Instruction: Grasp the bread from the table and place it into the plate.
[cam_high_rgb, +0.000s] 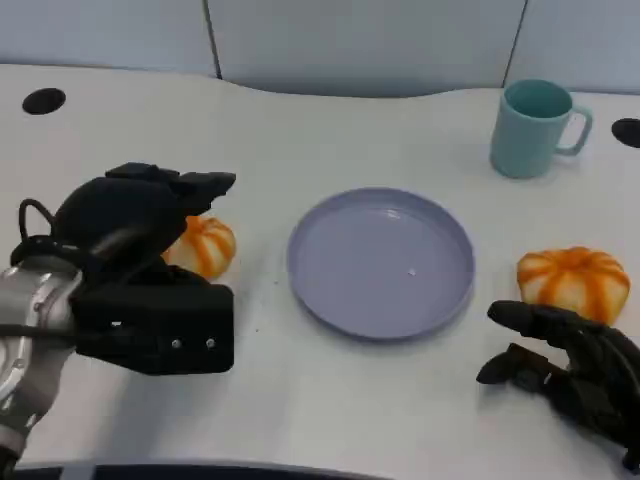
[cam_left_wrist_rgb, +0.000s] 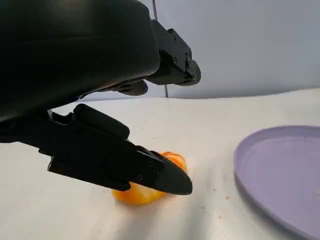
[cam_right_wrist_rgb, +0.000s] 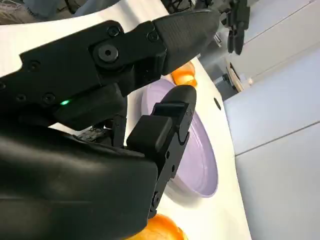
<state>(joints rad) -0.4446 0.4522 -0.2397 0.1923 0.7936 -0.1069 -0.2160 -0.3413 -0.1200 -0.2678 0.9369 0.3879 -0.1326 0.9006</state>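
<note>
Toward the table's left edge, we find the left hand (cam_high_rgb: 150, 270) raised above the white tabletop (cam_high_rgb: 330, 400) with its black fingers (cam_left_wrist_rgb: 160, 175) spread over and around one orange, white-striped, pumpkin-shaped bread roll (cam_high_rgb: 203, 246). The left wrist view shows a finger in front of the roll and another above it, yet we cannot confirm contact; we judge the hand released, holding nothing. That roll rests on the table, just beside the left rim of the round lavender plate (cam_high_rgb: 380, 262), which carries no bread.

Near the table's right front corner, the right hand (cam_high_rgb: 570, 365) lies low with fingers apart, grasping nothing. A second orange striped roll (cam_high_rgb: 573, 281) sits just beyond it, close to the plate's right rim. A pale teal mug (cam_high_rgb: 535, 128) stands toward the far right corner.

Our assessment: the task is at the approach stage. Closing on the roll, lifting, carrying and placing all remain.
</note>
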